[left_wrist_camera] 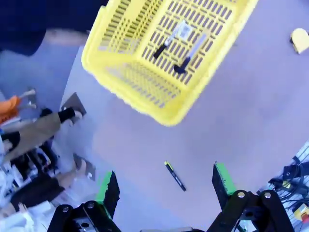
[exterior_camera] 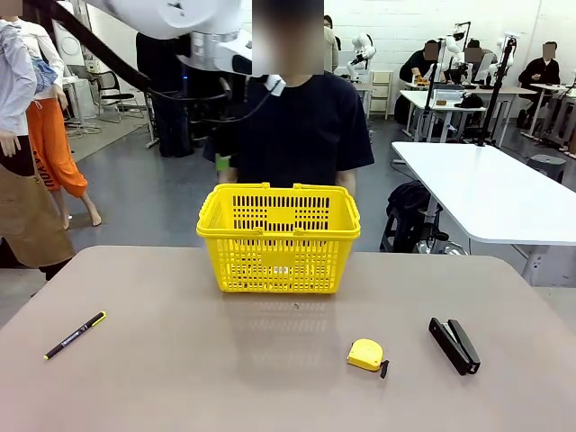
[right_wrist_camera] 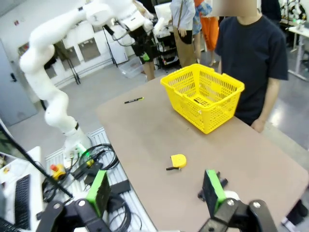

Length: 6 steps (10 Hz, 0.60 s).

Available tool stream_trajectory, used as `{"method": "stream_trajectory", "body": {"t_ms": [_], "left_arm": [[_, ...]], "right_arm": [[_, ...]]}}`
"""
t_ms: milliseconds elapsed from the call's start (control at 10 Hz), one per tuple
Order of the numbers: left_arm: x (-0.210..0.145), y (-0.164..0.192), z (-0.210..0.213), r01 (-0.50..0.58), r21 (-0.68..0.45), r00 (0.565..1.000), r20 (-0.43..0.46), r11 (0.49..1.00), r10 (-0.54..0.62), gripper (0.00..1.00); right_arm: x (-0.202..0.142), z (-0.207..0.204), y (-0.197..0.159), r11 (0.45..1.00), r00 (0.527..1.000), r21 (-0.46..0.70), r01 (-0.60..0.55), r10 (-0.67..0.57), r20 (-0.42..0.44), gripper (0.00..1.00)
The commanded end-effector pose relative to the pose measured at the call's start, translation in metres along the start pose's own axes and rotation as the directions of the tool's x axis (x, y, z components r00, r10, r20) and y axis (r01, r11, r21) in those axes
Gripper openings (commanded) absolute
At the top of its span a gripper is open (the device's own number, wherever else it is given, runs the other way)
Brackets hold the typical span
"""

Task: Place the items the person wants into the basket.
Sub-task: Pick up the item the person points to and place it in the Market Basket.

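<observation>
While the pen [exterior_camera: 76,335] lay flat on the counter [exterior_camera: 180,387] | left hand [left_wrist_camera: 164,182] spread, empty | right hand [right_wrist_camera: 154,186] spread, empty | pen judged light, stiff, slippery | pinch mid-barrel | apparently 2 items in basket [exterior_camera: 279,193]

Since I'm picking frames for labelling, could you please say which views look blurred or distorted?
Front view: sharp, evenly lit, the basket casting a soft shadow on the table; left wrist view: soft and smeared, basket tilted; right wrist view: fairly crisp, table slanted.

White arm [right_wrist_camera: 42,67], black fingers [left_wrist_camera: 114,197], green pads [left_wrist_camera: 223,177]
</observation>
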<state>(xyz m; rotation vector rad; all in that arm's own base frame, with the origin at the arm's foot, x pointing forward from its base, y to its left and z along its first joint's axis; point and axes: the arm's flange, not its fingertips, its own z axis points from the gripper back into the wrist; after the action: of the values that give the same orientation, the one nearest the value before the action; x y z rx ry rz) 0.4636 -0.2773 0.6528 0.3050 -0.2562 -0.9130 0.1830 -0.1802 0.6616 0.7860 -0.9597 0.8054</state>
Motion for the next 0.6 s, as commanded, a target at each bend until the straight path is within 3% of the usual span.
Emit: {"method": "stream_trajectory", "body": {"t_ms": [0,200,500], "left_arm": [[-0.048,-0.011,-0.006,-0.082,0.01,0.996,0.03,0.997,0.082,1.0],[-0.079,-0.005,-0.005,-0.171,-0.025,0.983,0.056,0.985,0.172,1.0],[-0.073,0.005,-0.015,-0.268,-0.134,0.962,0.023,0.954,0.273,1.0]], "right_arm": [[0.002,0.001,-0.001,1.0,1.0,0.012,-0.015,0.015,0.022,1.0],[0.002,0.001,-0.001,1.0,1.0,0.012,-0.015,0.015,0.022,1.0],[0.002,0.001,-0.001,1.0,1.0,0.012,-0.015,0.015,0.022,1.0]]}}
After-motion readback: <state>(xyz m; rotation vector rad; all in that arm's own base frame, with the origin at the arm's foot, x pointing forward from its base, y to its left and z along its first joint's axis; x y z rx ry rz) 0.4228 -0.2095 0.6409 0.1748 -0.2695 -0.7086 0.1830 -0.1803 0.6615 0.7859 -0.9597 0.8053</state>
